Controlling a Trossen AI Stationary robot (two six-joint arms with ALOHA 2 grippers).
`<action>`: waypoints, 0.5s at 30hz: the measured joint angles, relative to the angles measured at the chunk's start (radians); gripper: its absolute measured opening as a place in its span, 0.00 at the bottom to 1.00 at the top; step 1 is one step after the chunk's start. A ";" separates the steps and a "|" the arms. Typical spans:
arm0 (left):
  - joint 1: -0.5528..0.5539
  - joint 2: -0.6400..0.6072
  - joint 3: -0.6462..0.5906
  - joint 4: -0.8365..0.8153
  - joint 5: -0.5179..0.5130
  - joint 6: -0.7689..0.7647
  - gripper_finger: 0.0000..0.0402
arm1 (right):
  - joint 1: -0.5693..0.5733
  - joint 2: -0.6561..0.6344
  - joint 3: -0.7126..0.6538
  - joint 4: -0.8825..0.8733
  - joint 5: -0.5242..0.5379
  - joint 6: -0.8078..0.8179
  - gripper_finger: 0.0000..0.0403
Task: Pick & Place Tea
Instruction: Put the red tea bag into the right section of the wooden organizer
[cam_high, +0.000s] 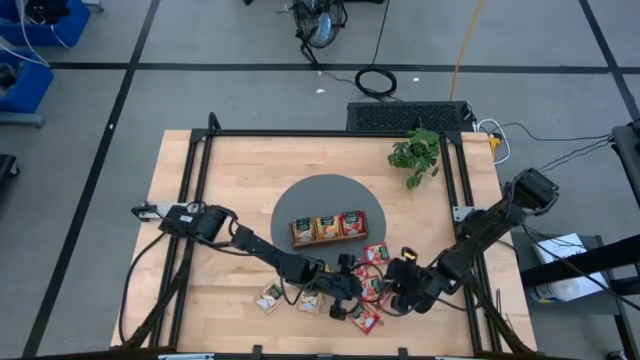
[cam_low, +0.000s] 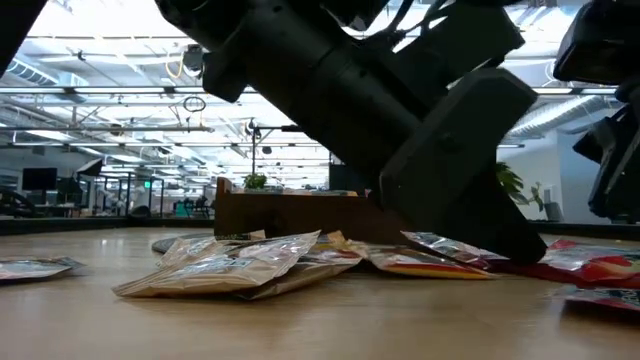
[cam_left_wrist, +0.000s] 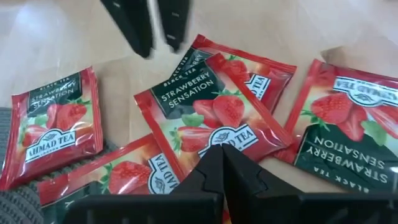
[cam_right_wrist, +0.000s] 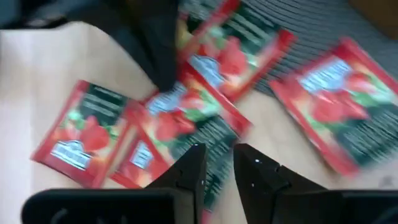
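Several red strawberry tea sachets (cam_high: 372, 290) lie scattered flat on the wooden table near its front edge. Two tan-and-green sachets (cam_high: 288, 299) lie to their left. My left gripper (cam_left_wrist: 222, 155) reaches in from the left, slanting down, shut at the edge of the middle red sachet (cam_left_wrist: 208, 115), which overlaps its neighbours. My right gripper (cam_right_wrist: 221, 165) comes from the right and hovers open above the same cluster, nothing between its fingers; its fingers (cam_left_wrist: 138, 28) also show in the left wrist view. The wooden tray (cam_high: 327, 228) stands on a grey round mat. My left gripper's fingertips meet on the middle red sachet's edge below the brand label (cam_left_wrist: 231, 138). They come slanting down from the table's left. The fingers themselves hide whether the foil is pinched between them. The sachet lies on the other sachets and the table.
The three-compartment tray with sachets standing in it is behind the cluster on the grey mat (cam_high: 300, 195). A small potted plant (cam_high: 415, 152) stands at the far right. The two arms' grippers are close together over the red sachets.
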 joint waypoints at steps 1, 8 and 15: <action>0.000 0.003 0.000 0.001 0.004 -0.003 0.01 | 0.000 -0.017 0.000 -0.043 0.000 0.028 0.17; 0.005 0.009 0.001 -0.003 0.021 -0.020 0.02 | -0.005 -0.061 0.000 -0.056 -0.002 0.079 0.19; 0.009 0.009 0.001 -0.019 0.026 -0.058 0.04 | -0.032 -0.061 -0.024 -0.040 -0.004 0.118 0.23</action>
